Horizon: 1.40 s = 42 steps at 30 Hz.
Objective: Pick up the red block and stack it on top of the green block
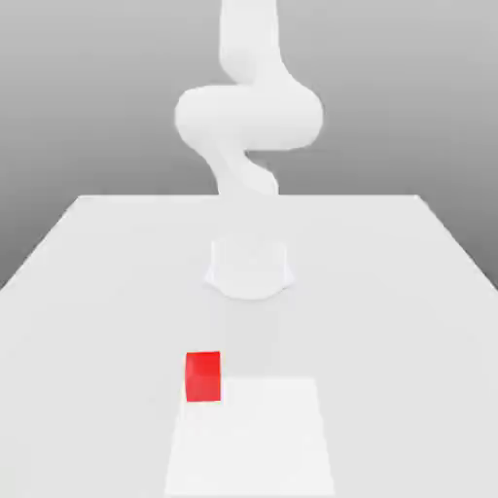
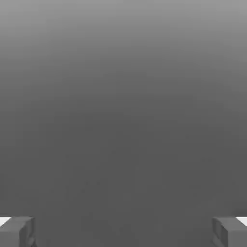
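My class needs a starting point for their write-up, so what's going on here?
A white robot arm stands over a pale table, handling nothing. Its tool is open and empty. The red block sits by a corner of a bright white patch on the tabletop. The block is not yet picked up or stacked.

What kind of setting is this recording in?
Most likely a simulated robotics scene rather than a real room: a plain white arm, a bare pale tabletop with a smooth red cube on it, and a featureless grey backdrop.
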{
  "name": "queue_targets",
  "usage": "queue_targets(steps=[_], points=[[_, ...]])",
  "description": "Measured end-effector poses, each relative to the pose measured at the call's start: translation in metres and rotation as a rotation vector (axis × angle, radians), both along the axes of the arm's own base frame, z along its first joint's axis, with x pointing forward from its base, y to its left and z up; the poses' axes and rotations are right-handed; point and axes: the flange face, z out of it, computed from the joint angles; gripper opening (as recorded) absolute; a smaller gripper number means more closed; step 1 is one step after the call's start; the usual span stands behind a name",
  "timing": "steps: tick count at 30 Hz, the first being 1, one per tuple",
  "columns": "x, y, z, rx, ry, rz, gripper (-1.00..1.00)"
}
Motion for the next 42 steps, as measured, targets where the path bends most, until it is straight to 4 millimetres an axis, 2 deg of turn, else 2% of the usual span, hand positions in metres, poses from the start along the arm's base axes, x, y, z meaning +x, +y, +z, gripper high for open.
queue_targets(steps=[4, 6, 9, 13, 17, 18, 20, 23, 24, 31, 39, 42], points=[[0.034, -0.015, -0.099, -0.029, 0.150, 0.002, 0.00], [0.041, -0.023, -0.149, -0.037, 0.224, 0.004, 0.00], [0.041, -0.035, -0.225, -0.043, 0.338, 0.011, 0.00], [0.018, -0.049, -0.326, -0.036, 0.499, 0.025, 0.00], [-0.028, -0.058, -0.428, -0.012, 0.667, 0.047, 0.00], [-0.035, -0.059, -0.451, -0.006, 0.695, 0.051, 0.00], [-0.042, -0.060, -0.477, -0.003, 0.715, 0.052, 0.00], [-0.045, -0.060, -0.505, -0.004, 0.722, 0.054, 0.00], [-0.046, -0.060, -0.513, -0.004, 0.723, 0.054, -1.00], [-0.046, -0.060, -0.515, -0.003, 0.724, 0.053, -1.00], [-0.045, -0.061, -0.457, 0.001, 0.723, 0.047, -1.00], [-0.022, -0.082, -0.447, 0.048, 0.720, -0.048, -1.00]])
